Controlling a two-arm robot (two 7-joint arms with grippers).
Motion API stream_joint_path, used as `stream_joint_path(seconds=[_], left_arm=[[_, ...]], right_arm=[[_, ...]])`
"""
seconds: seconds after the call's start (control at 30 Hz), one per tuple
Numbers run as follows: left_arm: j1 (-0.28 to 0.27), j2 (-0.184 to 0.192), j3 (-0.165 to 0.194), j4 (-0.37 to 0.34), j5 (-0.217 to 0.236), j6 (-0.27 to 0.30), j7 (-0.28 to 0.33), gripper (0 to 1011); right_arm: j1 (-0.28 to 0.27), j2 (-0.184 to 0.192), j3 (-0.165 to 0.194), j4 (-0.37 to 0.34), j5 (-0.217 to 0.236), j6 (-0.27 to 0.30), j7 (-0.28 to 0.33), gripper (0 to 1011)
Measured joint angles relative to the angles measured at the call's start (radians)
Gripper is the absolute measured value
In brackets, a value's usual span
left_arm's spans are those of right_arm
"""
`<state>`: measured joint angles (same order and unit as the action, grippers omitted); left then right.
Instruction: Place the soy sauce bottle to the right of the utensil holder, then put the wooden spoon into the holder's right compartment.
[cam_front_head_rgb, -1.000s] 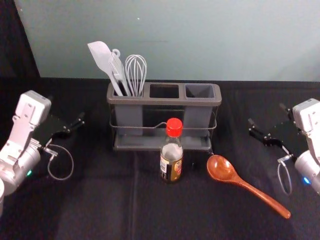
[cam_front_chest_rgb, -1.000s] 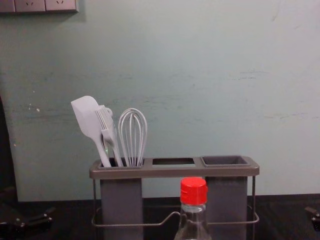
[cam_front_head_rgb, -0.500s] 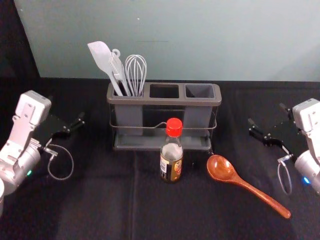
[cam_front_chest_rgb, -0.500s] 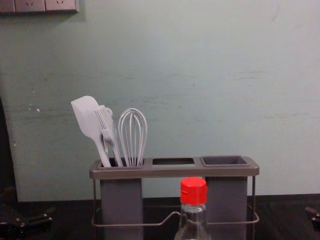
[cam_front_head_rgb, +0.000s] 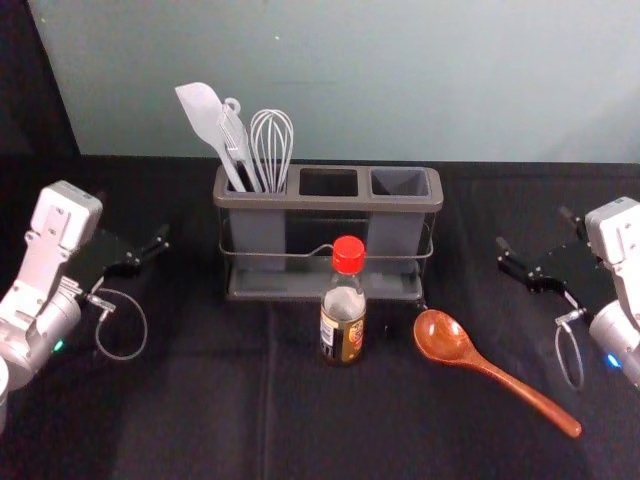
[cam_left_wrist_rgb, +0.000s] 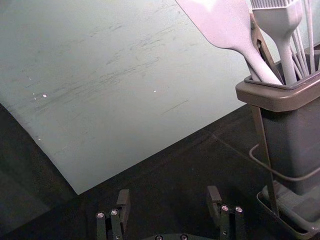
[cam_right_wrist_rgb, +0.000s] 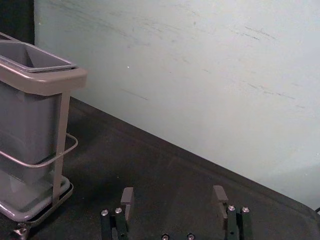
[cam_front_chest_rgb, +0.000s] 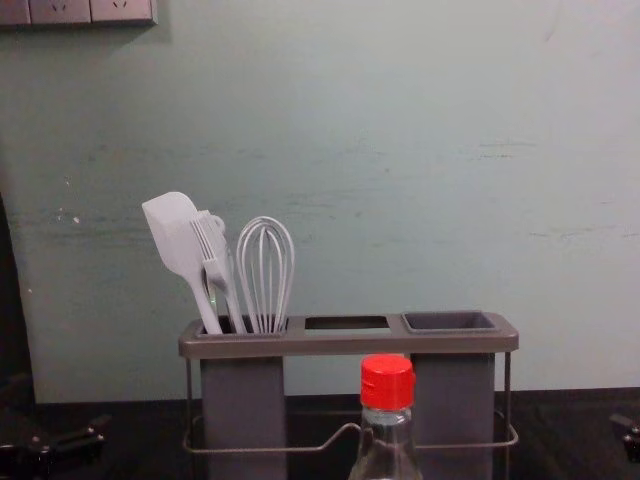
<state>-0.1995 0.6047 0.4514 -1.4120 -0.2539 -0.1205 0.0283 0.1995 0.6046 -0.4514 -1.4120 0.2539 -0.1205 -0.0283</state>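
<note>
- Head view: your soy sauce bottle (cam_front_head_rgb: 343, 325) stands upright before the utensil holder (cam_front_head_rgb: 330, 203); expect weight and slick glass, so grip its labelled body. The wooden spoon (cam_front_head_rgb: 446, 338) lies on the surface (cam_front_head_rgb: 180, 420), right of the bottle; it should be light and stiff, but rounded enough to roll, so take it mid-handle.
- Left wrist view: your left pincer (cam_left_wrist_rgb: 169, 197) is spread, empty, off the holder's left end.
- Right wrist view: your right pincer (cam_right_wrist_rgb: 174, 195) is likewise spread and empty, off the right end.
- Chest view: the red cap (cam_front_chest_rgb: 388, 382) tops a narrow neck (cam_front_chest_rgb: 385, 432); pinching there could let the bottle swing.
</note>
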Motion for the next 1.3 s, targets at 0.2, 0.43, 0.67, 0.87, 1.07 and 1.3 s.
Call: stream_joint_path(seconds=[0.2, 0.43, 0.67, 0.87, 1.07, 1.3], left_arm=[[0.0, 0.0, 0.0, 0.0, 0.0, 0.0, 0.0, 1005], [0.0, 0.0, 0.0, 0.0, 0.0, 0.0, 0.0, 1005], [0.0, 0.0, 0.0, 0.0, 0.0, 0.0, 0.0, 1005], [0.0, 0.0, 0.0, 0.0, 0.0, 0.0, 0.0, 1005], [0.0, 0.0, 0.0, 0.0, 0.0, 0.0, 0.0, 1005], [0.0, 0.0, 0.0, 0.0, 0.0, 0.0, 0.0, 1005]], right_arm=[[-0.023, 0.014, 0.011, -0.021, -0.011, 0.001, 0.002, 1004], [-0.084, 0.05, 0.03, -0.081, -0.029, -0.023, 0.018, 1004], [-0.175, 0.095, 0.062, -0.17, -0.011, -0.092, 0.067, 1004], [-0.227, 0.11, 0.07, -0.225, 0.041, -0.141, 0.145, 1004], [-0.248, 0.103, 0.062, -0.263, 0.098, -0.171, 0.231, 1004], [-0.234, 0.065, 0.033, -0.28, 0.132, -0.182, 0.314, 1004]])
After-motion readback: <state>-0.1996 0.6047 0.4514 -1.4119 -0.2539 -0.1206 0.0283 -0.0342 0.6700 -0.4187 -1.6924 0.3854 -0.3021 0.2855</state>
